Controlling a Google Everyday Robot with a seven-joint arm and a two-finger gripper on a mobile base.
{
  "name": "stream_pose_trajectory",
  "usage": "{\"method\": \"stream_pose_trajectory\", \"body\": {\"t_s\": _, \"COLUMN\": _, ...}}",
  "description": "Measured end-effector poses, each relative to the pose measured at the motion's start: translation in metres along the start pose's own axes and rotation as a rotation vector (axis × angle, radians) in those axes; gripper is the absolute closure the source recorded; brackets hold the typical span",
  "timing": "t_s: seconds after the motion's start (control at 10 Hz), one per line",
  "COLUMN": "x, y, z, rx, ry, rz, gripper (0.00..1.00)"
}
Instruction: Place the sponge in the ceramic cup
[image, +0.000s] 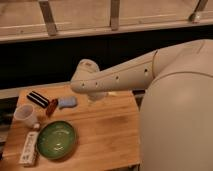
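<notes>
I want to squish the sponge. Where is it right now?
In the camera view the sponge lies back left on the table, between the dark red thing and the gripper hanging well above the wood.

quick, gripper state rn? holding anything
gripper: open, holding nothing, above the table just right of the sponge
</notes>
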Motion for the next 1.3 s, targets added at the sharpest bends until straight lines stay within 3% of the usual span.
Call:
{"method": "stream_pose_trajectory", "body": {"t_s": 0.7, "x": 0.000, "y": 0.000, "z": -0.001, "rx": -0.009, "ry": -0.009, "rz": -0.004, "gripper": 0.20}}
{"method": "stream_pose_trajectory", "body": {"t_s": 1.1, "x": -0.025, "y": 0.016, "z": -0.031, "rx": -0.201, "ry": -0.118, "rz": -0.032, "gripper": 0.20}}
{"method": "stream_pose_trajectory", "body": {"t_s": 1.3, "x": -0.038, "y": 0.034, "z": -0.035, "rx": -0.253, "ry": -0.152, "rz": -0.070, "gripper": 0.20}}
